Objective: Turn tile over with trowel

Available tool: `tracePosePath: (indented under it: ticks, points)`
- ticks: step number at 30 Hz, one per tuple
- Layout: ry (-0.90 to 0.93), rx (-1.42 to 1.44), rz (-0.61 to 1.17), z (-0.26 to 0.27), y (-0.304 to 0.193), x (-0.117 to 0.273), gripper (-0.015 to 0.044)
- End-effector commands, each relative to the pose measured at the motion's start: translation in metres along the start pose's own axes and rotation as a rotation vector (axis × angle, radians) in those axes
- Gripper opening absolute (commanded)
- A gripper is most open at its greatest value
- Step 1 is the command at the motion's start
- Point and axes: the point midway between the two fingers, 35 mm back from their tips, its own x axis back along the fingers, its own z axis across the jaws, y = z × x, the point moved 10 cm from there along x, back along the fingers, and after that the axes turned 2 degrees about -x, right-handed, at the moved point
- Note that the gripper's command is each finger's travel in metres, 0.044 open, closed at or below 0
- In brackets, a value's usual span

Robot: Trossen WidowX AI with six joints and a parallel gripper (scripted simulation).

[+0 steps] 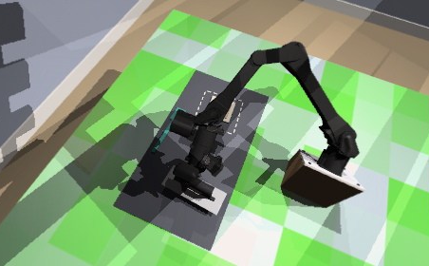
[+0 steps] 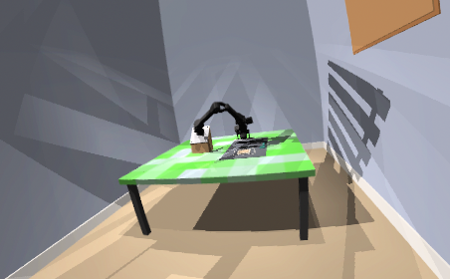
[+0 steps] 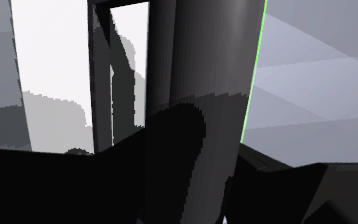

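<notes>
My gripper (image 1: 193, 180) (image 2: 243, 136) (image 3: 180, 135) is shut on the trowel's dark round handle (image 3: 205, 65). The trowel's pale blade (image 1: 218, 204) (image 3: 52, 55) shows beside and below the handle, over the near part of the dark mat (image 1: 169, 216) (image 2: 229, 154). Whether the blade touches the mat is not clear. A beige tile (image 1: 229, 112) (image 2: 244, 151) lies within the dashed outline (image 1: 237, 114) at the mat's far part. My arm covers part of the tile in the top view. Which face is up is too small and hidden to tell. The gripper is away from the tile.
A thin teal object (image 1: 161, 138) (image 2: 263, 146) lies at the mat's left edge in the top view, partly behind the arm. The arm's box-shaped base (image 1: 318, 185) (image 2: 201, 145) stands right of the mat in the top view. Strong shadows cross the green-and-white table top (image 1: 406, 214).
</notes>
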Motion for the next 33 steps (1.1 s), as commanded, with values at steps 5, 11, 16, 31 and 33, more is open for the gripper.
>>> tracePosePath:
  ticks: [5,11,16,31,33]
  points:
    - [-0.02,0.014,0.004,-0.002,-0.005,0.001,0.0]
    - [-0.019,0.014,0.004,0.006,-0.006,-0.005,0.0]
    - [-0.019,0.014,0.004,0.012,-0.006,-0.01,0.0]
    - [-0.018,0.014,0.004,0.025,-0.006,-0.021,0.0079]
    - [-0.018,0.014,0.004,0.025,-0.006,-0.021,0.0131]
